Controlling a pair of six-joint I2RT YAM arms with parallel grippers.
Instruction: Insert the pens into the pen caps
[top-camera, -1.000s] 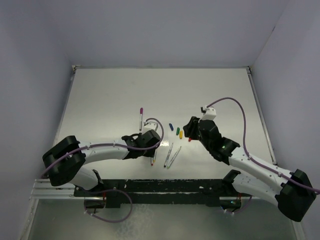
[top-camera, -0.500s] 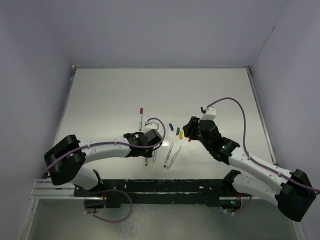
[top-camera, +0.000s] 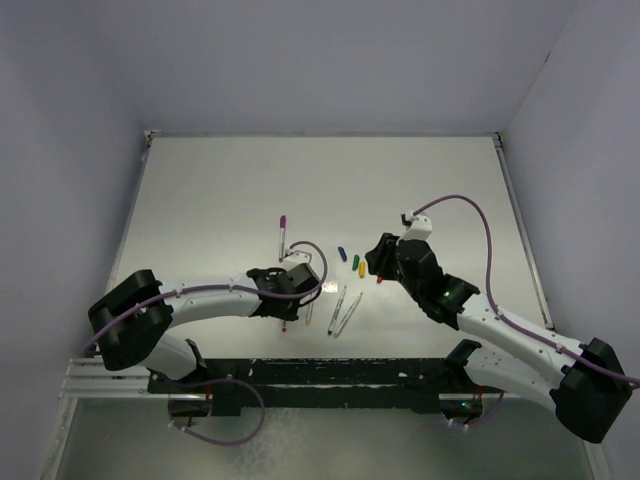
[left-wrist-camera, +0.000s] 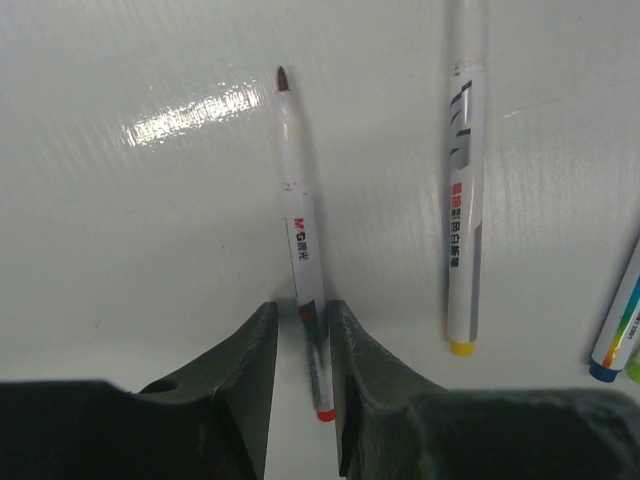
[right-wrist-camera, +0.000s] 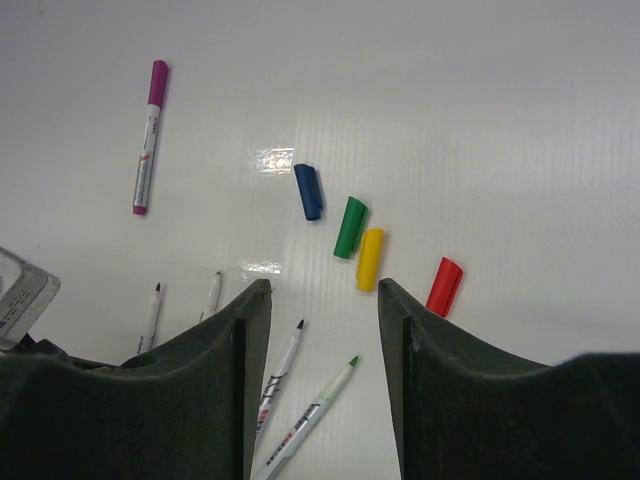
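My left gripper (left-wrist-camera: 303, 320) is closing on the lower barrel of a red-ended pen (left-wrist-camera: 303, 250) whose dark red tip points away from the wrist. In the top view this pen (top-camera: 284, 326) sticks out below the left gripper (top-camera: 288, 305). A yellow-ended pen (left-wrist-camera: 463, 200) lies just to its right. My right gripper (right-wrist-camera: 323, 290) hangs open over the table and holds nothing. Just beyond its fingers lie the blue cap (right-wrist-camera: 309, 191), green cap (right-wrist-camera: 350, 227), yellow cap (right-wrist-camera: 370, 259) and red cap (right-wrist-camera: 444, 286). A blue-tipped pen (right-wrist-camera: 283, 375) and a green-tipped pen (right-wrist-camera: 315, 405) lie under it.
A pen with a purple cap on it (top-camera: 282, 235) lies apart, farther up the table (top-camera: 330, 180). Walls close the table in on the left, the back and the right. The arms' bases and a black rail (top-camera: 330, 378) run along the near edge.
The left gripper's jaws have narrowed onto the red-ended pen, and gripper and pen have shifted a little to the left. The right arm has not moved.
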